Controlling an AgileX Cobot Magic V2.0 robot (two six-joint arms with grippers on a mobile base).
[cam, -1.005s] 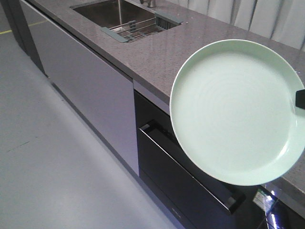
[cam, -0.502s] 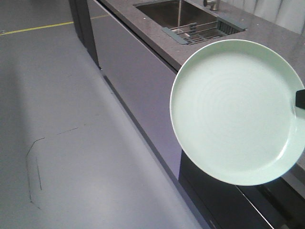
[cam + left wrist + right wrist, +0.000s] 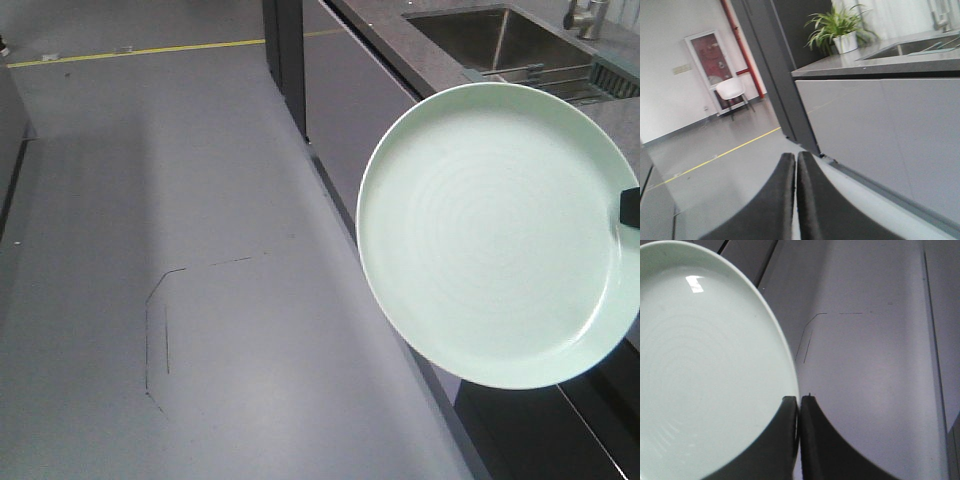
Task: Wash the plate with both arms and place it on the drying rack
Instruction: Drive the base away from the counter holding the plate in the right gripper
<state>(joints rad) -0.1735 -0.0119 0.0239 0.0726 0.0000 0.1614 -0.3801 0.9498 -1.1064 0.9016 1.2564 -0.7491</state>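
Plate was up in the air, its face to the front cam. The R tool held it by the rim, w/ two black tips squeezed tight on the edge. The L tool had its tips pressed together w/ nothing between them. Grey floor lay below the plate. Behind it ran the desk w/ a sink in it. The drying rack sat at the sink, farther back than the plate and not touching it.
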